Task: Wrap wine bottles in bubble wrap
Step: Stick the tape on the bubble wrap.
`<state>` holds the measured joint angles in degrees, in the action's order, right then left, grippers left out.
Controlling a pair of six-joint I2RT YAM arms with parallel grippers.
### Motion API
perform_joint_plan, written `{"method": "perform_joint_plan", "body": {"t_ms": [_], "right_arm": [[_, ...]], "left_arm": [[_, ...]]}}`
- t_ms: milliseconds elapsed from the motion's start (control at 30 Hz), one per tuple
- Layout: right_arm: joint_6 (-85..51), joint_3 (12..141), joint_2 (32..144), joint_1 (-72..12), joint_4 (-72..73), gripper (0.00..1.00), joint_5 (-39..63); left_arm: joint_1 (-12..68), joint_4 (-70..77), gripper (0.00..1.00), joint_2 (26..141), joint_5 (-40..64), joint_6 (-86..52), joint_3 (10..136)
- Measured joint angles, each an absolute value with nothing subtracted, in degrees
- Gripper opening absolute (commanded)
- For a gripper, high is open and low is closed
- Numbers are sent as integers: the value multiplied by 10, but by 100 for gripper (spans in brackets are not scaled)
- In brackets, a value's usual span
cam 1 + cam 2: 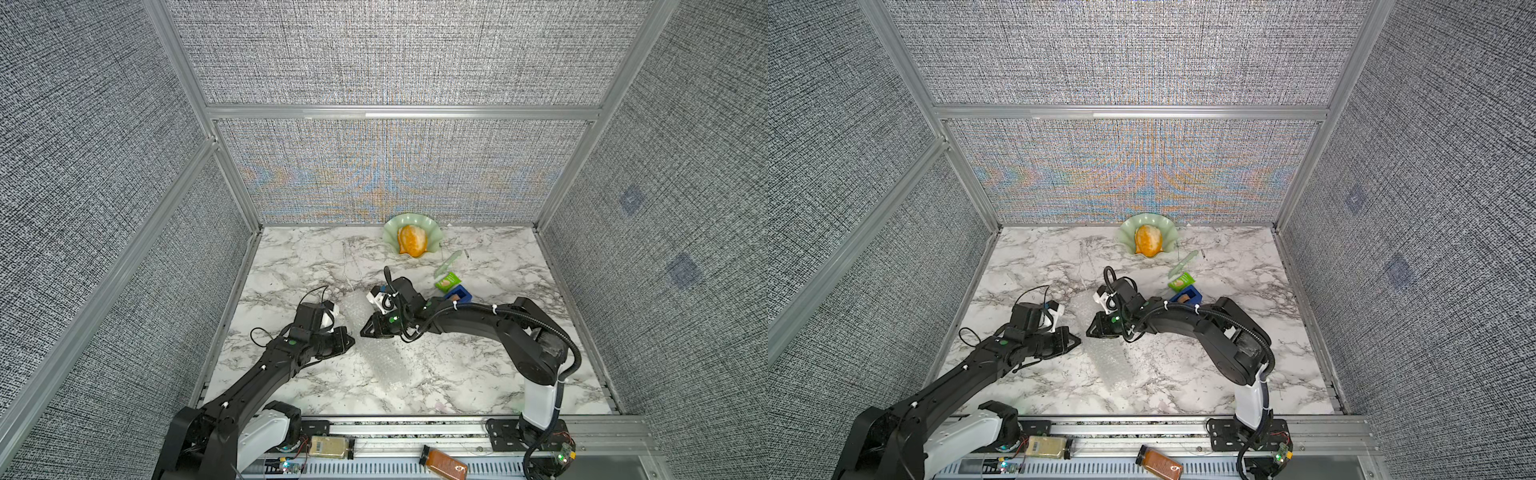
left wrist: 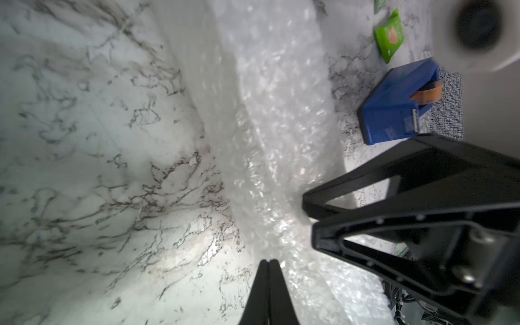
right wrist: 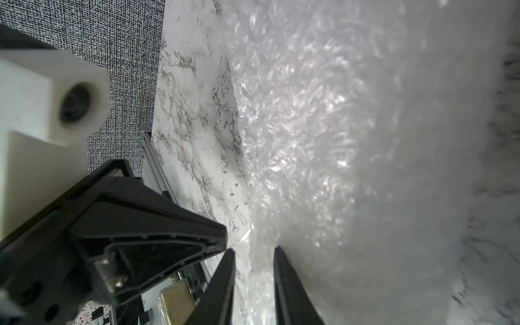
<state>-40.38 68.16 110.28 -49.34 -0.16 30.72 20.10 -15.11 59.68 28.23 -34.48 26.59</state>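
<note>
Bubble wrap [image 1: 378,353]: bundled into a long roll (whitish, crinkly), lying mid marble table [image 1: 457,374] between both arms. Left gripper [image 2: 268,261] clenched tight at its edge; right gripper [image 3: 253,250] parted, straddling a fold.

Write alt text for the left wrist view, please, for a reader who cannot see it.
Bubble wrap lies in a long band across the marble table, the left gripper, jaws shut, at one edge and the right gripper at the other. A blue tape dispenser and green packet lie beyond.
</note>
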Motion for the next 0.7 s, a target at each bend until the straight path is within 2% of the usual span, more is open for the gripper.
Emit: {"method": "perform_joint_plan", "body": {"t_ms": [300, 700], "right_arm": [[-400, 678, 1101, -493, 3, 25, 307], [-391, 667, 1092, -493, -2, 8, 283]], "left_arm": [[201, -206, 0, 532, 265, -346, 305], [200, -80, 0, 430, 241, -431, 222]]}}
